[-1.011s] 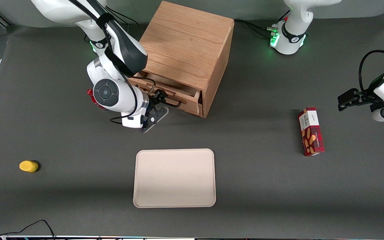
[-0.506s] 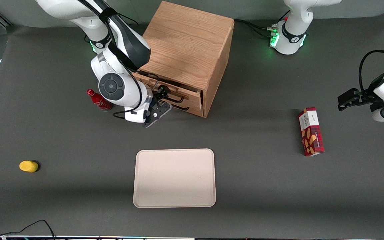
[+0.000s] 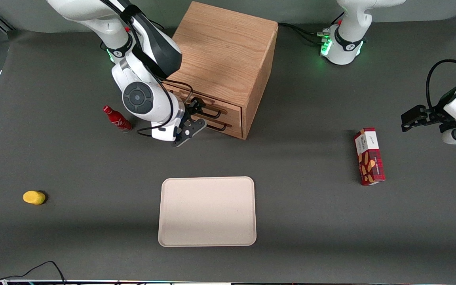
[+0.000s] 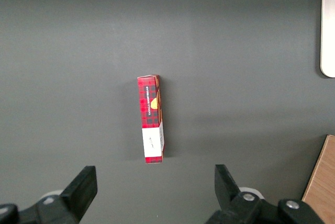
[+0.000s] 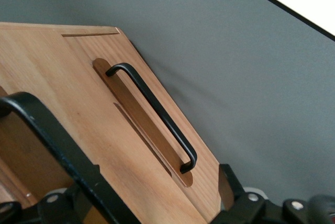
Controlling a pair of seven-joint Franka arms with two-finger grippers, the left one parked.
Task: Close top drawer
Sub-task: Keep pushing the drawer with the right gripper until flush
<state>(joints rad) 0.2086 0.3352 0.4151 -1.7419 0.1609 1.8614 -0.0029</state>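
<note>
The wooden cabinet stands at the back of the table. Its top drawer of light oak looks pushed in, flush or nearly flush with the cabinet front. My right gripper is against the drawer front at the thin black handle. In the right wrist view the gripper is open, and the top drawer's handle crosses close between the fingers as a thick dark bar. The lower drawer's black handle and its wooden strip show farther along the front.
A red bottle lies beside my gripper's wrist, toward the working arm's end. A beige tray lies nearer the front camera. A yellow object lies toward the working arm's end. A red box lies toward the parked arm's end and also shows in the left wrist view.
The top drawer has gone from pulled out to pushed in. My gripper moved with it toward the cabinet, away from the front camera.
</note>
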